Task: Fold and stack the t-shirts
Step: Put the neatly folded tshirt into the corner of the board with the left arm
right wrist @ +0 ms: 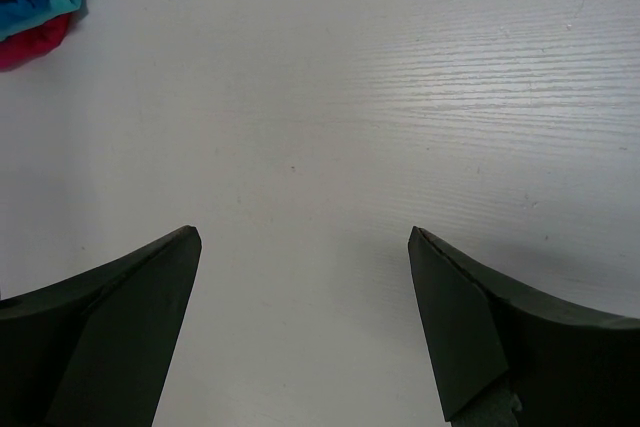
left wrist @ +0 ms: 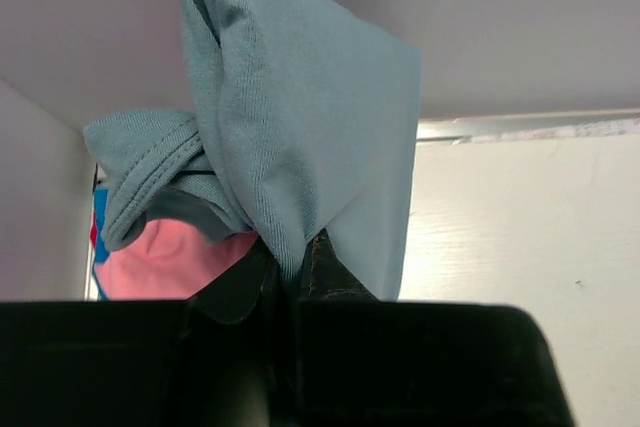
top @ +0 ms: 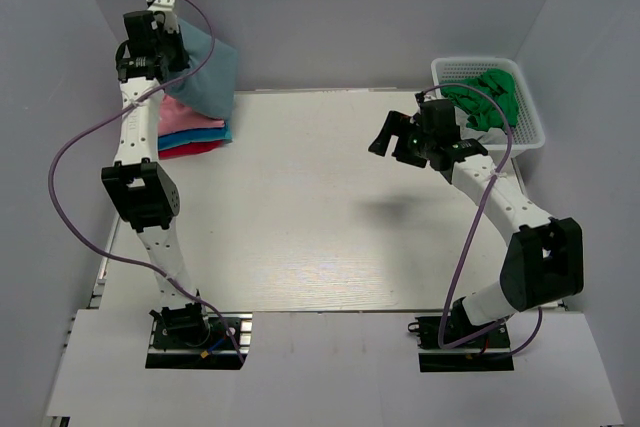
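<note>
My left claw [left wrist: 295, 269] is pinched narrow on the slate-blue t-shirt [left wrist: 300, 117], so that one's bunched up and off the surface [top: 320, 217] at about 10 o'clock. It's right over the stack: pink t-shirt [top: 183, 115] on top, bright blue one [top: 205, 134] under it, red one [top: 190, 149] at the bottom. My right claw [right wrist: 305, 237] is spread wide with nothing in it, hovering toward 2 o'clock near the white basket [top: 530, 132] with green cloth [top: 485, 97] inside.
</note>
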Robot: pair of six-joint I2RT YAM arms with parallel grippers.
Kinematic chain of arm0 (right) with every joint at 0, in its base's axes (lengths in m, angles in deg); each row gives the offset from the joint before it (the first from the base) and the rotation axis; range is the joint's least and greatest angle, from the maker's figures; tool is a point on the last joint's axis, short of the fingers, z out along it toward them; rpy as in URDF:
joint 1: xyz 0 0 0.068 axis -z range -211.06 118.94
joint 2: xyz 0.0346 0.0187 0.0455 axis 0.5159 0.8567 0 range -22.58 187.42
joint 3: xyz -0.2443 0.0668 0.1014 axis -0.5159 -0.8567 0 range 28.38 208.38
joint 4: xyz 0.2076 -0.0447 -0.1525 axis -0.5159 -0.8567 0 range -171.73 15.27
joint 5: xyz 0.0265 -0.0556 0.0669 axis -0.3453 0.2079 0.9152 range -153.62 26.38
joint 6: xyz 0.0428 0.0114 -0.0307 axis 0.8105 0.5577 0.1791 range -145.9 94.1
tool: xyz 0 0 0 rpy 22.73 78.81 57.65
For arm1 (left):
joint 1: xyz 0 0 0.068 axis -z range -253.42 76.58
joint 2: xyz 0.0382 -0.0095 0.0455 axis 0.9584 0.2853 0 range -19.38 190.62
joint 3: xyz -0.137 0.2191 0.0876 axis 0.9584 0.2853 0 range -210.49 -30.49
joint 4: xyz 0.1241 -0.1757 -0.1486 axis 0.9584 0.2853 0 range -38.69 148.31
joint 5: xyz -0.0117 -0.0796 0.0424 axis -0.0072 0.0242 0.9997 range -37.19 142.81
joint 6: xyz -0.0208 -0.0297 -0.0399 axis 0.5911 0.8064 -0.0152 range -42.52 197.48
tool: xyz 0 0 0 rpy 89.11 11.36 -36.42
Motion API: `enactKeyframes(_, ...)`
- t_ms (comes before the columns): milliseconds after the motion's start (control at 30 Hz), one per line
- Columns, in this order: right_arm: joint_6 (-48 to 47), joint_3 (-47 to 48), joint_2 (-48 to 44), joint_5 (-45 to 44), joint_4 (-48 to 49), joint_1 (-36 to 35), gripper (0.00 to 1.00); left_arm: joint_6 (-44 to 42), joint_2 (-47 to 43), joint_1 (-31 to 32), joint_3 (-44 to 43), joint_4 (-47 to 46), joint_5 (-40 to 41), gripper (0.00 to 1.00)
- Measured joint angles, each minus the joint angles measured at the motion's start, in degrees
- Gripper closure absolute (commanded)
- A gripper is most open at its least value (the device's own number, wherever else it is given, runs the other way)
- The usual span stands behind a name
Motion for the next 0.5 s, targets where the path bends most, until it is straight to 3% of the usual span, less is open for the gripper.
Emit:
enactKeyframes(233, 0.0, 0.3, 1.9, 0.1, -0.4, 0.0, 0.10, -1.6, 1.7, -1.3, 1.5, 3.2, 5.6, 1.00)
enactKeyframes(500, -0.3, 1.7, 3.1, 0.1, -2.2, 0.0, 0.10, -1.8, 4.0, -5.8, 0.4, 3.5, 6.7, 1.00)
